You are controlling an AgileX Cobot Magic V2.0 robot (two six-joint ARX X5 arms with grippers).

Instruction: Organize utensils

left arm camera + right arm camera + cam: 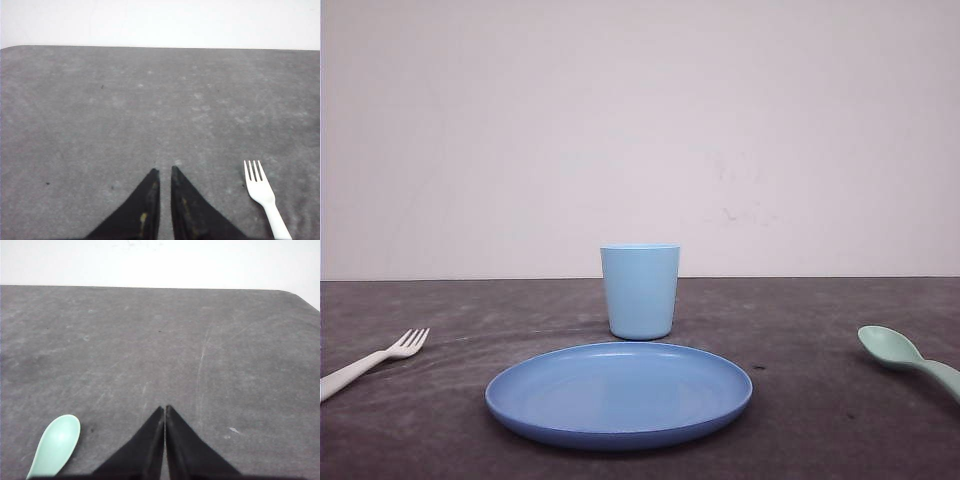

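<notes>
The white fork (380, 358) lies flat on the dark table at the left, tines pointing toward the middle. The left wrist view has this fork (262, 192) just beside my left gripper (163, 170), whose fingers stand with only a thin slit between them and hold nothing. At the table's right edge rests the mint-green spoon (905, 358), bowl up. Its bowl (57, 442) shows in the right wrist view a short way to one side of my right gripper (164, 407), which is shut and empty, its tips nearly touching.
A round blue plate (620, 430) sits at the centre front with nothing on it. A light blue cup (640, 290) stands upright just behind it. The table's far edge meets a white wall.
</notes>
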